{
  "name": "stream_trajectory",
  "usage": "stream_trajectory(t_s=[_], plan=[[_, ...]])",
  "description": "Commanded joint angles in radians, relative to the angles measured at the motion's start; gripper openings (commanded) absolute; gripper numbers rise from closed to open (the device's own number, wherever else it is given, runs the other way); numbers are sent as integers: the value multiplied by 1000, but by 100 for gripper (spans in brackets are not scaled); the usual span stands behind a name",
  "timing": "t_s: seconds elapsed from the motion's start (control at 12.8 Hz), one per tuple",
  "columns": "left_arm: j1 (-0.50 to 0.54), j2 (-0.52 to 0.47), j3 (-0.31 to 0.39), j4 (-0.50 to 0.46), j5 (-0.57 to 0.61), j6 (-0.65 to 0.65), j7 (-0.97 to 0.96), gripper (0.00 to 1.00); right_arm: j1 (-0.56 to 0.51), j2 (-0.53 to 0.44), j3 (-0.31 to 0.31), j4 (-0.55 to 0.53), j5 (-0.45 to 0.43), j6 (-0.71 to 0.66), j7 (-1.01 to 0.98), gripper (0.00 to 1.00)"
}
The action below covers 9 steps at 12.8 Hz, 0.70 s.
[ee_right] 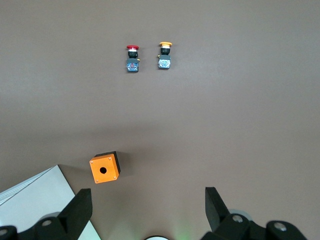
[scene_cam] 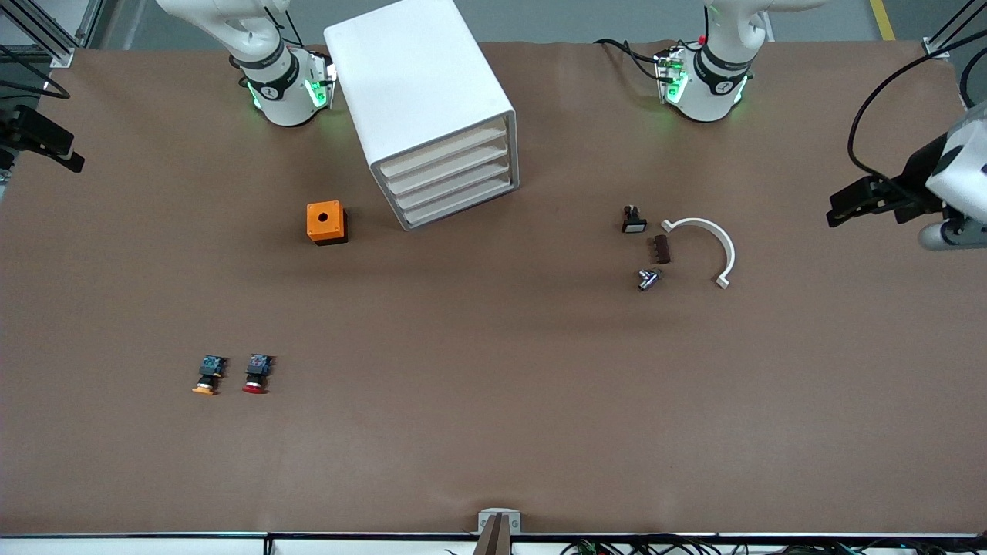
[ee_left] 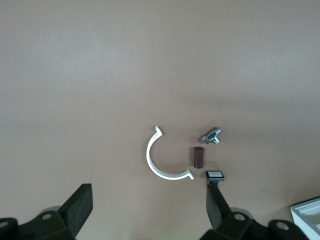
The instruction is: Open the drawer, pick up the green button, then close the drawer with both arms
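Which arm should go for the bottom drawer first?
Right, probably. The cabinet stands beside the right arm's base, and its corner fills more of the right wrist view. Both the right gripper and left gripper are open; the lowest drawer is shut.

My station is a robotics laboratory bench. A brown mat covers the table (scene_cam: 493, 432), my two white arms (scene_cam: 270, 69) are bolted along its edge with green status lights, aluminium framing (scene_cam: 46, 31) and loose black cables (scene_cam: 887, 92) border it, and a yellow floor line (scene_cam: 881, 19) marks the grey floor.
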Motion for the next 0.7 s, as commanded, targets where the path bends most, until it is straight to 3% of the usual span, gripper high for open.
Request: stream_trajectory(t_s=[0.0,0.39,0.62], plan=[[-2,81,4,13,4,5,11,100,-8,-43,10,-46,-12,18,-10,100],[-71,229,-3,14,7,19,-24,100,-11,-71,10,-86,-2,47,-9,100],[-135,310,-5,48,-1,19,-175,100,-11,-72,12,-85,3,45,-7,100]])
